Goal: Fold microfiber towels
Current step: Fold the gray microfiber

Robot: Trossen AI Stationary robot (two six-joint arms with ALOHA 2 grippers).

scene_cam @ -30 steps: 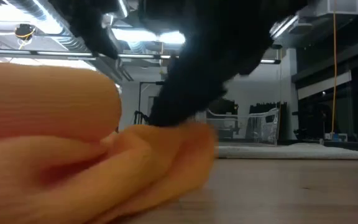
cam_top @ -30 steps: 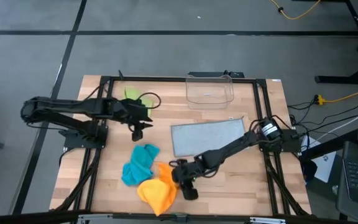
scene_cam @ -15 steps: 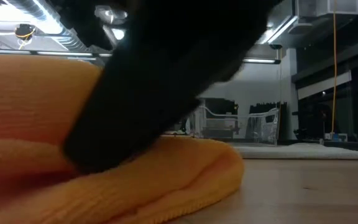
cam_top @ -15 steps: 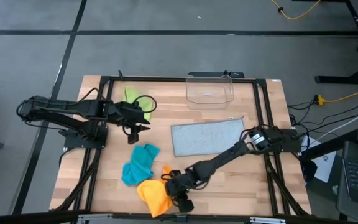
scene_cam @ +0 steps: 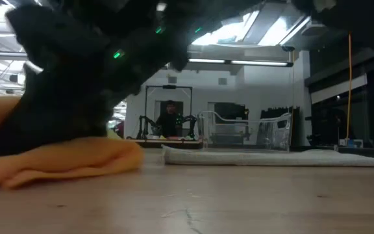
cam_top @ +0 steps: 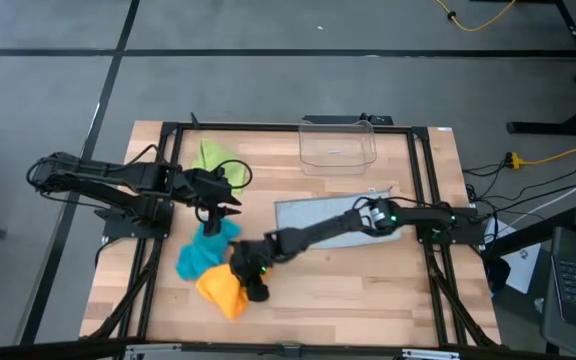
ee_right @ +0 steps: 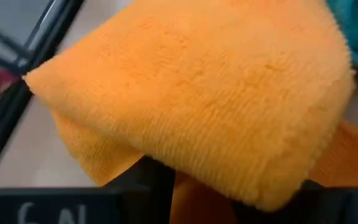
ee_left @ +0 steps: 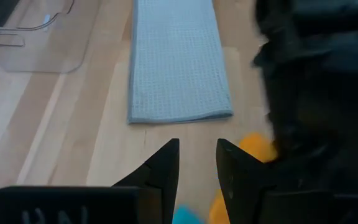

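So far only the grey towel (cam_top: 320, 222) lies flat at mid-table. Right gripper (cam_top: 249, 283) is down at the bunched orange towel (cam_top: 220, 291). Left gripper (cam_top: 210, 219), jaws narrowly apart, hovers over crumpled teal towel (cam_top: 197, 255). Green towel (cam_top: 209, 155) untouched.

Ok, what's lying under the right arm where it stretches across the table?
The flat grey towel lies under the right arm; the arm hides its middle strip. At the arm's end, the right gripper is part open at the orange towel, beside the teal towel. What lies beneath the gripper is the orange towel.
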